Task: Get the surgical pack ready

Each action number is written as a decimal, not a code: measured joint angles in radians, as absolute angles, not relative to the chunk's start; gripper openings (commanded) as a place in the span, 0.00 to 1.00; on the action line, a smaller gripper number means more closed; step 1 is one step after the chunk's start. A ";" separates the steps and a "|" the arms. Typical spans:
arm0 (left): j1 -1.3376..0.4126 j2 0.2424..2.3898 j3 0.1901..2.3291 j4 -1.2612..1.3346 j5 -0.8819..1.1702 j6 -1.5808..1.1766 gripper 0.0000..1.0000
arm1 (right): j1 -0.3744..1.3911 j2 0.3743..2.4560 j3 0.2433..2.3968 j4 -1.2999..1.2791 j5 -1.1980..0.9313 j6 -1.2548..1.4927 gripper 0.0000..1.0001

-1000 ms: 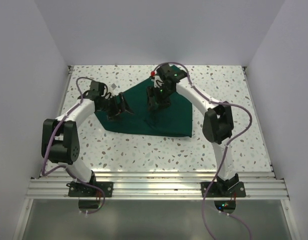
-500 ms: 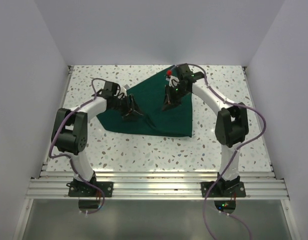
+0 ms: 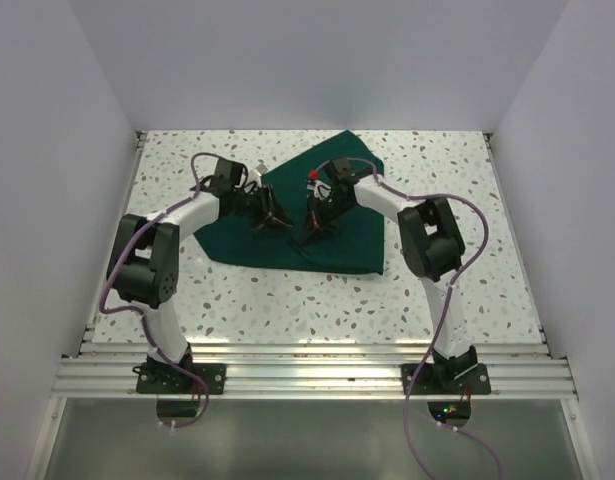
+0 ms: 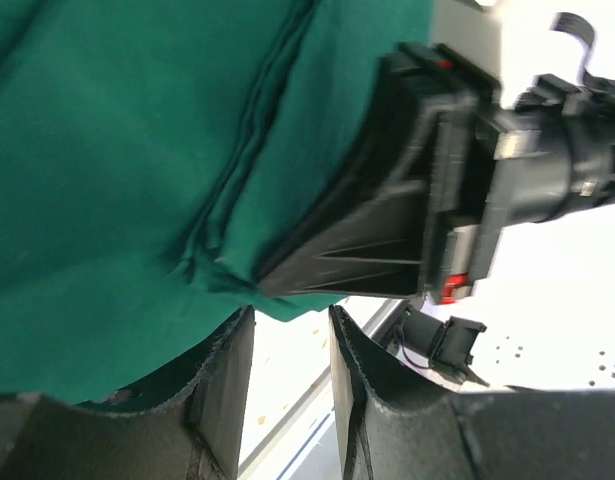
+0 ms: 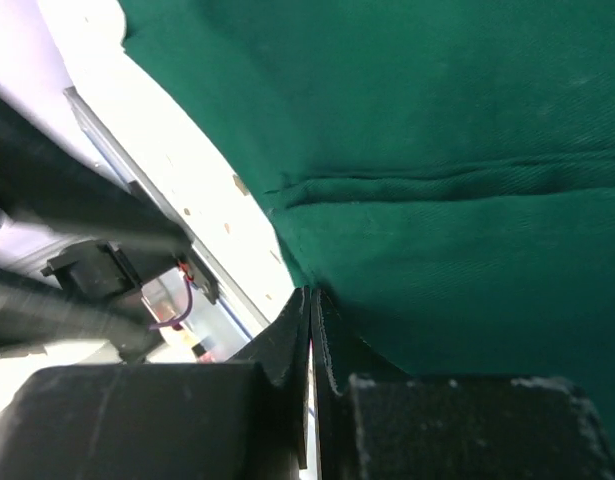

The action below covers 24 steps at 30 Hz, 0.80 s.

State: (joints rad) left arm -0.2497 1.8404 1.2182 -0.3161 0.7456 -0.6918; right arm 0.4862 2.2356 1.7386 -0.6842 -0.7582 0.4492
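Note:
The dark green cloth drape [image 3: 355,238] of the surgical pack lies spread on the speckled table. Both grippers meet over its middle. My right gripper [image 3: 312,233] is shut, its tips [image 5: 311,292] pinching a folded edge of the drape [image 5: 437,120]. In the left wrist view that same right gripper [image 4: 387,210] shows as a black wedge holding a raised fold of the drape [image 4: 107,150]. My left gripper [image 3: 272,222] is close beside it to the left. Its fingers [image 4: 292,318] stand a little apart, just under the cloth's edge, with bare table showing through the gap.
White walls close the table [image 3: 457,200] in at the back and both sides. An aluminium rail [image 3: 317,375] runs along the near edge by the arm bases. Purple cables loop off both arms.
My right gripper came down to the drape's middle and pinched a fold. The left gripper moved right towards it and its jaws narrowed.

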 measured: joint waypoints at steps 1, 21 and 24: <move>-0.256 1.848 1.223 -0.312 0.752 -0.696 0.39 | 0.487 2.245 1.738 -0.685 -0.759 0.451 0.00; -0.379 2.023 1.318 -0.270 0.816 -0.722 0.39 | 0.271 1.817 1.310 -0.746 -0.780 0.358 0.04; -0.379 2.045 1.318 -0.280 0.810 -0.714 0.38 | 0.284 1.827 1.229 -0.744 -0.785 0.346 0.04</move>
State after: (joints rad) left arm -0.3790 2.0445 1.3178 -0.2802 0.8101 -0.7139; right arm 0.2844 1.8267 1.2289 -0.7441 -0.7849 0.3462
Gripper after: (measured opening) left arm 0.388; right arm 0.037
